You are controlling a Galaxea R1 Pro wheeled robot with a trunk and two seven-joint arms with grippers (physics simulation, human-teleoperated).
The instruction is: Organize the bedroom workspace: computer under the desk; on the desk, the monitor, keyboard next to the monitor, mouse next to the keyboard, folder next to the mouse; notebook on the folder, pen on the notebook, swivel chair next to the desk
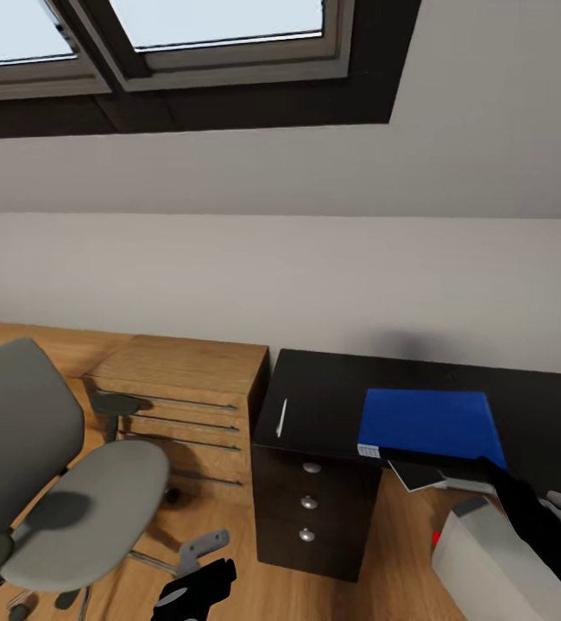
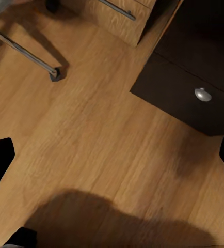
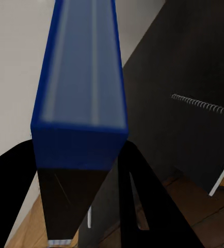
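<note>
Folder (image 1: 431, 420) in right claw above desk (image 1: 332, 405), pen (image 1: 281, 417) left, swivel chair (image 1: 47, 466) farther left.

One folder (image 1: 429, 420), one pen (image 1: 281, 417), one notebook (image 1: 416, 473), one swivel chair (image 1: 47, 466), one desk (image 1: 332, 405), three drawer knobs (image 1: 309, 501).

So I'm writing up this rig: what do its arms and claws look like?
Both are matte black. The right arm is a thick black limb with a pale grey bracket near the wrist; the right claw has flat, tapering black fingers. The left claw is black with a grey piece.
</note>
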